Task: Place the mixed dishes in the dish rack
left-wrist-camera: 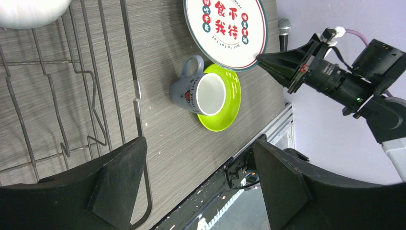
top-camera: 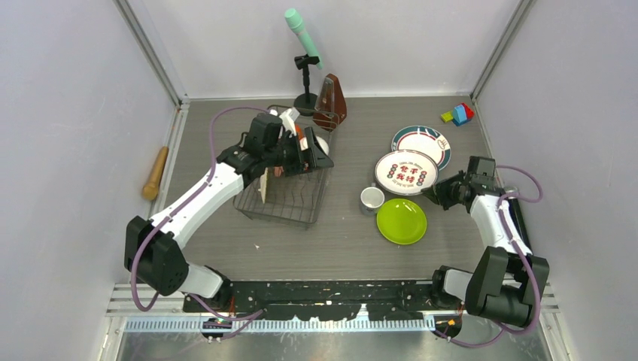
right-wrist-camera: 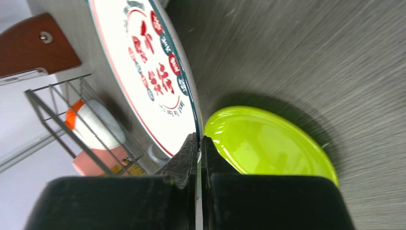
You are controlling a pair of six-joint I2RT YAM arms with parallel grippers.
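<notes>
Risks first.
- The right gripper is clenched on the very rim of the white plate. It is a thin edge pinch, and the plate hangs tilted from the jaws on the side towards the dish rack. I judge it could swing or slide out if I carry it across fast.
- The small cup sits between the held plate and the rack, with the lime-green plate in front of the held plate. A low pass would clip the cup.
- The left gripper hangs over the rack's right-hand edge, spread wide with nothing in it. My two arms could meet there unless I pull it clear.
- The rack's prong slots look narrow, so a skewed plate could jam on the wire.

The plate is round and glossy white, with a dark green rim band and red characters ringed by red and green dots in the middle. It is well to the right of the rack and looks raised off the table. By the glaze I expect it to be hard and slick.
</notes>
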